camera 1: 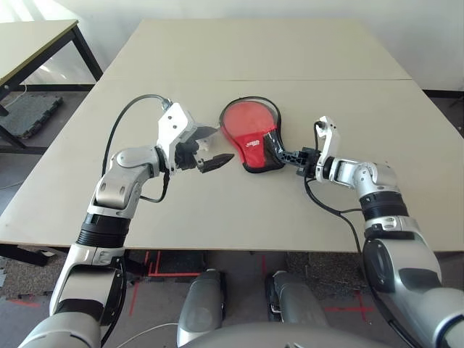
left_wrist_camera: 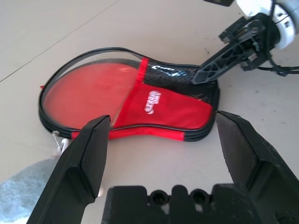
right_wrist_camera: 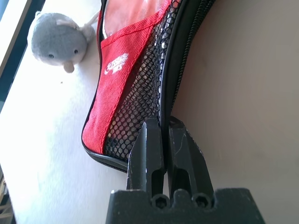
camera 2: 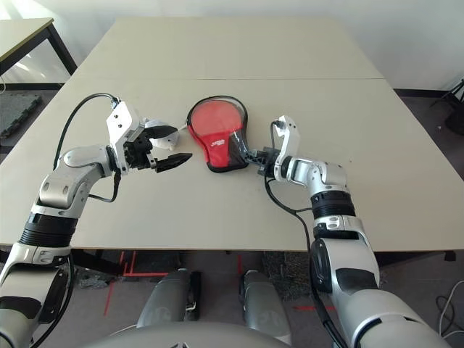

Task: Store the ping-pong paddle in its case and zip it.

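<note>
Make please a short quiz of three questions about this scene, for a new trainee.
1. True or false: the left gripper is open and holds nothing.
2. Where does the right gripper touch the case? A) at the round end; B) at the rim of the narrow mesh end; C) on the white logo.
3. Fill in: the small grey plush toy lies on the ______, beside the round end of the case.

Key
1. True: its fingers stand wide apart in the left wrist view, short of the case.
2. B: its fingers are shut on the black zipper rim.
3. Table.
</note>
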Robot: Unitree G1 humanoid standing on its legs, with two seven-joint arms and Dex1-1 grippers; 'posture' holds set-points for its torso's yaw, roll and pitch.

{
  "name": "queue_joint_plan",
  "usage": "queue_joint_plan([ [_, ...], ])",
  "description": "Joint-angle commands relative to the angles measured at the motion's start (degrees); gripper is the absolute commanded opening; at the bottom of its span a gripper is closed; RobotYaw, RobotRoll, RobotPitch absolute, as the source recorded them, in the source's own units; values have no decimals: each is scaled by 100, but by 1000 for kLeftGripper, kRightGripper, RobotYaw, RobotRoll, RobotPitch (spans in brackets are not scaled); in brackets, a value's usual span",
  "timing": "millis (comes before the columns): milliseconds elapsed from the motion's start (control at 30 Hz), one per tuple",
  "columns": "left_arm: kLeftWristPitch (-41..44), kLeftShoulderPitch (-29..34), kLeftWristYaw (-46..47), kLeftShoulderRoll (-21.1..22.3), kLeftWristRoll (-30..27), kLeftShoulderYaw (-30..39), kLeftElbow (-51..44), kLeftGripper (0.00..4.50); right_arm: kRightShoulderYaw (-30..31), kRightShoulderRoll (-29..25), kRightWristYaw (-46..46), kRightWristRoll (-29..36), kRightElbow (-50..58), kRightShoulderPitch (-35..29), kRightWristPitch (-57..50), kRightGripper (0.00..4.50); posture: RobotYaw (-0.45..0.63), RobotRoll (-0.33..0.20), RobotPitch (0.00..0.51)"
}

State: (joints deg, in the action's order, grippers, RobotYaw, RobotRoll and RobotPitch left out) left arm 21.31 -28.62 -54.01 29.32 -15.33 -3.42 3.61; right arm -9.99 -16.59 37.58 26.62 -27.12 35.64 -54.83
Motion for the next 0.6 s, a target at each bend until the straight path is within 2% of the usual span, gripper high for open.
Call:
queue_joint_plan([
  [33, -41, -49, -50, 8, 33, -96, 123, 4500, -38, -128, -116, 109, 252, -360, -486, 31, 97, 0, 99],
  [600, -382, -187, -129, -115, 56, -199, 521, 4500, -307, -948, -222, 1100, 2581, -1670, -2189, 31, 64, 0, 90],
])
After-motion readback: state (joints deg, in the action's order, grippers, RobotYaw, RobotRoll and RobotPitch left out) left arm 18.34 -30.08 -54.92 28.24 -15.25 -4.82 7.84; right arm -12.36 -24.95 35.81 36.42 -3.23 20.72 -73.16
